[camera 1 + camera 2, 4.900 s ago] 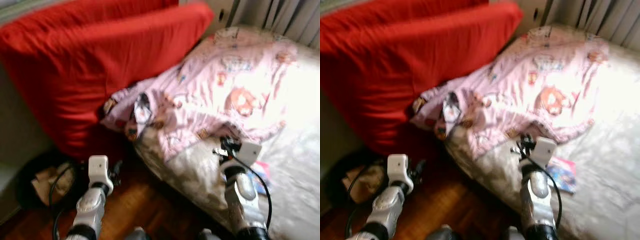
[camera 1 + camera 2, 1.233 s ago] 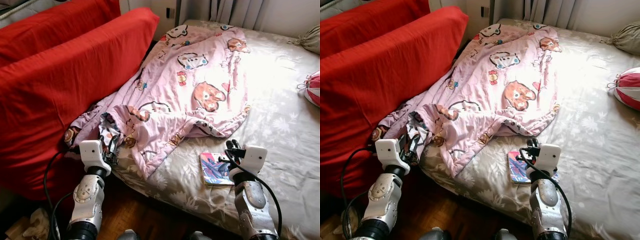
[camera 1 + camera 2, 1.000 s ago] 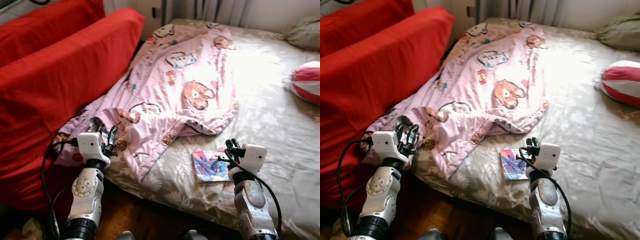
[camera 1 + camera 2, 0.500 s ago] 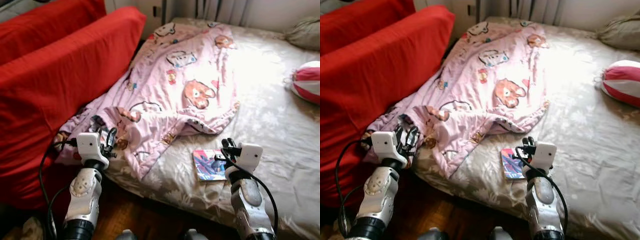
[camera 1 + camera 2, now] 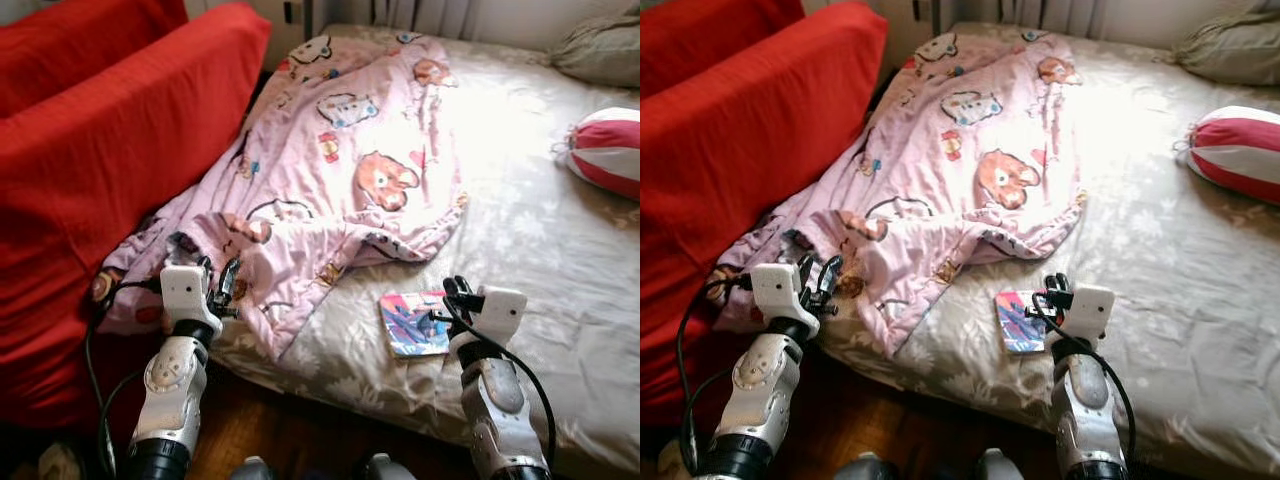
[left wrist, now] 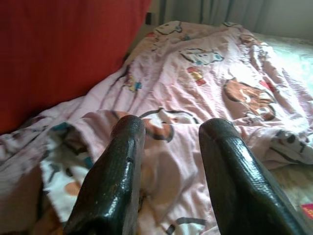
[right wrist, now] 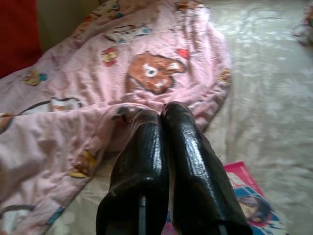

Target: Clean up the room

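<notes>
While its two fingers stand apart with nothing between them, the left gripper (image 5: 222,285) hovers at the near, crumpled corner of the pink cartoon blanket (image 5: 350,170), which spreads away from it across the bed (image 5: 560,260). Beside that gripper rise the red cushions (image 5: 110,130). The right gripper (image 5: 455,298) has its fingers pressed together, poised just over a colourful booklet (image 5: 412,322) lying on the bedsheet. Well beyond it sit a red-and-white striped ball (image 5: 605,150) and a grey pillow (image 5: 598,55).

Silver arms, black cables, white wrists
</notes>
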Tool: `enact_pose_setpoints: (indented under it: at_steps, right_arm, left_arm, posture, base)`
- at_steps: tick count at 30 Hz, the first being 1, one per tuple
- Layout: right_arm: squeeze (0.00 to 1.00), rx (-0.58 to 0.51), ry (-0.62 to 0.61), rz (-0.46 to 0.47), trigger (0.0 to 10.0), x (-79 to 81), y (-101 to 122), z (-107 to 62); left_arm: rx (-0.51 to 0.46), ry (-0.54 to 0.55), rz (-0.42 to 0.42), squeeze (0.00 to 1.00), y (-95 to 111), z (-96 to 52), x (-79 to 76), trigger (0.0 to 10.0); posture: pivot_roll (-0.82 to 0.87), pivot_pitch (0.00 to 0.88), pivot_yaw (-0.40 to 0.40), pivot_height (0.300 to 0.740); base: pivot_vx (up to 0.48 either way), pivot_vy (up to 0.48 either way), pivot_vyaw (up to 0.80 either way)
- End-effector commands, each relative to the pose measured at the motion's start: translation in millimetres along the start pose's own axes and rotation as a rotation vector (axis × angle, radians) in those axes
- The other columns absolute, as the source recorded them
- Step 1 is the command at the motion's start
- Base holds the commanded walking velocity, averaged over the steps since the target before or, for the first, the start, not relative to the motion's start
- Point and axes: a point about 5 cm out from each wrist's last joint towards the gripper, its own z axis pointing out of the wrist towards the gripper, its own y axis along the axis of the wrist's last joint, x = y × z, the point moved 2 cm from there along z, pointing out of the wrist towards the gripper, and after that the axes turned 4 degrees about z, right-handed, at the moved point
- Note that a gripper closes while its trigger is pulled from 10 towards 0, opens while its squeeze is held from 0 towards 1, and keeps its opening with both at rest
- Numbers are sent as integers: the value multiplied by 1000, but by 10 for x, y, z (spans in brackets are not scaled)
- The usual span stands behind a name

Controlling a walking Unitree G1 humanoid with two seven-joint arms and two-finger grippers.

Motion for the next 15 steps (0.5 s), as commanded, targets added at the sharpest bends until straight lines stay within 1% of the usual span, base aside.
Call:
enact_pose_setpoints:
  at_steps: [1,2,5,7,13,15]
  right_arm:
    - [0,-7,2,2,10000,-4,0,-12]
    - [0,-6,1,3,10000,-4,0,-5]
    - [0,-2,-2,4,10000,-8,-3,4]
    - [0,-6,-14,14,10000,-22,9,11]
    - [0,-4,-10,2,10000,-25,12,17]
    - [0,-22,-27,6,10000,-39,31,17]
  left_arm:
    - [15,0,10,0,-23,-34,18,10000]
    - [16,-3,10,0,-22,-33,12,10000]
    - [17,-7,8,0,-20,-28,1,10000]
    - [17,-11,7,0,-17,-20,-9,10000]
    - [18,-16,6,0,-14,-13,-11,10000]
    - [15,-17,9,0,-1,-12,-11,10000]
  posture:
    - [64,175,-2,702]
    - [64,173,-2,702]
    - [66,173,-1,702]
    - [66,175,0,702]
    - [66,181,1,702]
    - [67,183,1,702]
  base:
    - [0,0,0]
    - [0,0,0]
    - [251,0,0]
    - [266,0,-738]
    - [275,0,-724]
    - [137,0,-209]
